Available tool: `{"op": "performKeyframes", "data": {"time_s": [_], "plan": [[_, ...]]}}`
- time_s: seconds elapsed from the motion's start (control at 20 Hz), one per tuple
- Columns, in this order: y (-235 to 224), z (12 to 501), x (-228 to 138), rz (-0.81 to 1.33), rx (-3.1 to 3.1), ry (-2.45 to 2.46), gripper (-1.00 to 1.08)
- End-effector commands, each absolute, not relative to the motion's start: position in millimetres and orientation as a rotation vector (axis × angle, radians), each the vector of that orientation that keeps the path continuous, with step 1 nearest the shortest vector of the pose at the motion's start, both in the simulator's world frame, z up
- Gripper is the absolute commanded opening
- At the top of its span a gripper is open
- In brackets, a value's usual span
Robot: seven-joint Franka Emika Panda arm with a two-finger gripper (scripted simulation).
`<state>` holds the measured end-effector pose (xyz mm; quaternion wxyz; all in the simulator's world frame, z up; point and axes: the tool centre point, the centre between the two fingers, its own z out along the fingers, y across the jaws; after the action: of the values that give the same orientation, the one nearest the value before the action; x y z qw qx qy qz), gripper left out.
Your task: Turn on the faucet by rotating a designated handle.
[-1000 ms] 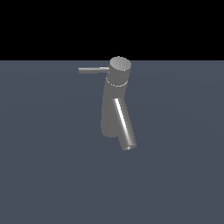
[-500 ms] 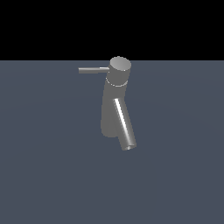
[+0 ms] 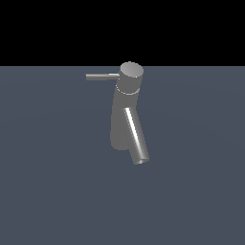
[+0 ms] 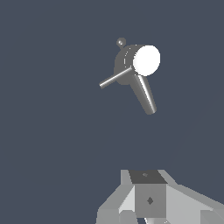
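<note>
A flat slate-grey desk (image 3: 52,191) fills the lower part of the exterior view under a black band, and fills the wrist view edge to edge. On it stands the faucet (image 3: 125,112), its tall grey body leaning and topped by a round, flat cap; in the wrist view the faucet (image 4: 131,65) is seen from above, the cap face washed out to plain white. A shiny spout (image 3: 135,138) slants down from the body, ending in an open mouth; from above the spout (image 4: 145,95) runs off the cap at an angle. The handle (image 3: 102,76) — a thin straight rod, far slimmer than the spout — sticks out level from the cap toward the exterior view's left; in the wrist view the handle (image 4: 116,77) juts out beside the spout, the two spread apart like a V. A small round knob (image 4: 121,42) shows just past the cap on the far side; what it belongs to is hard to make out.

The gripper (image 4: 151,212) appears only in the wrist view, and only in part: pale grey blocks of its housing, cut off by the frame edge. The jaws themselves are only partly visible, so it cannot be told whether they are spread or pressed together. The faucet stands well apart from the jaws, ahead of them across bare desk, with nothing touching the handle. The arm does not show in the exterior view — the faucet stands there alone.
</note>
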<state>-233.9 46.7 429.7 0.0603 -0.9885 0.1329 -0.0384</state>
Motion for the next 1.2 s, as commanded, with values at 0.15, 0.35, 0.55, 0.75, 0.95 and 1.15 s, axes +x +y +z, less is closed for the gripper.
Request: {"op": "performKeyframes", "data": {"time_s": [0.15,0.35,0.55,0.75,0.95,1.15], "plan": [[55.7,406.4,-217.2,-0.178,-2.900,0.609,-1.00],[61.2,391.3,-204.3,-0.218,-2.829,0.742,-1.00],[65.7,377.4,-190.9,-0.256,-2.757,0.866,-1.00],[69.4,364.5,-177.2,-0.292,-2.681,0.980,-1.00],[72.2,352.4,-163.2,-0.325,-2.604,1.086,-1.00],[74.3,341.1,-148.8,-0.357,-2.524,1.186,-1.00]]}}
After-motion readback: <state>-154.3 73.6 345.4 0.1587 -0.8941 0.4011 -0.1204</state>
